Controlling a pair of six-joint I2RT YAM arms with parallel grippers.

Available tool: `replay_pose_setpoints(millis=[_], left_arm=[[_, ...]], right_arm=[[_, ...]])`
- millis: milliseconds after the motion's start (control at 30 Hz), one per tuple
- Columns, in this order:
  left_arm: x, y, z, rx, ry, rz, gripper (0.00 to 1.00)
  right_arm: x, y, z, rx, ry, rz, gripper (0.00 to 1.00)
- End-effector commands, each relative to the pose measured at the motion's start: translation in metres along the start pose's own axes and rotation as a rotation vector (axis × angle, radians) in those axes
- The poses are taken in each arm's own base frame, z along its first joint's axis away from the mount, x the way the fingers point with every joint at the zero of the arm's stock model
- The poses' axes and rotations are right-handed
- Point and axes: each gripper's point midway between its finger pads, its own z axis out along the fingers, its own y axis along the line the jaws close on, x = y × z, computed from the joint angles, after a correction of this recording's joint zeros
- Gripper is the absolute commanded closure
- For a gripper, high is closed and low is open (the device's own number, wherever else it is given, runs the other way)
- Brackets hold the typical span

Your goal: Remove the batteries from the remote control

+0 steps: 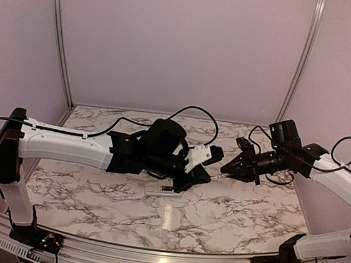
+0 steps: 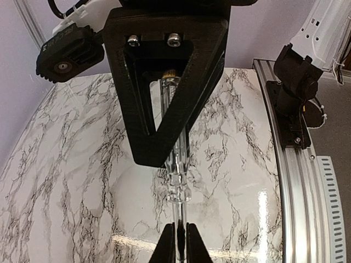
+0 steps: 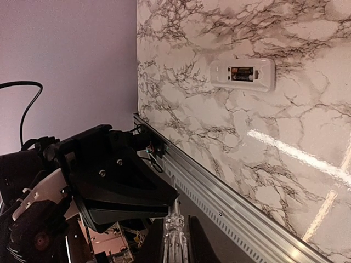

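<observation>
Left of centre in the top view, the slim white rectangular remote control lies flat on the marble-patterned counter, partly under my left wrist. The dark batteries sit in its open recess. My left pincer is pinched narrow on the thin end of a clear ridged plastic tool, held above the counter. My right pincer clamps the tool's other end, jaws nearly closed. Counter room opens at lower right, up to the aluminium rail; the pale purple walls stand close.
</observation>
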Motion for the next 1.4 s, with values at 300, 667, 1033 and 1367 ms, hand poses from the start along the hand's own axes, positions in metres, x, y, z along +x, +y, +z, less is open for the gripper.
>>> replay_pose_setpoints(millis=[300, 667, 1033, 1367], left_arm=[[-0.028, 0.022, -0.024, -0.106, -0.065, -0.024, 0.14], [-0.03, 0.029, -0.088, 0.166, -0.126, -0.207, 0.19], [-0.038, 0.025, -0.062, 0.279, -0.134, -0.271, 0.32], [-0.054, 0.021, -0.03, 0.376, -0.147, -0.316, 0.46]], right_arm=[[-0.009, 0.013, -0.009, 0.013, -0.044, -0.059, 1.0], [-0.014, 0.042, -0.02, -0.063, -0.095, -0.198, 1.0], [-0.017, 0.07, -0.028, -0.135, -0.124, -0.313, 1.0], [-0.005, 0.09, -0.031, -0.194, -0.108, -0.426, 1.0]])
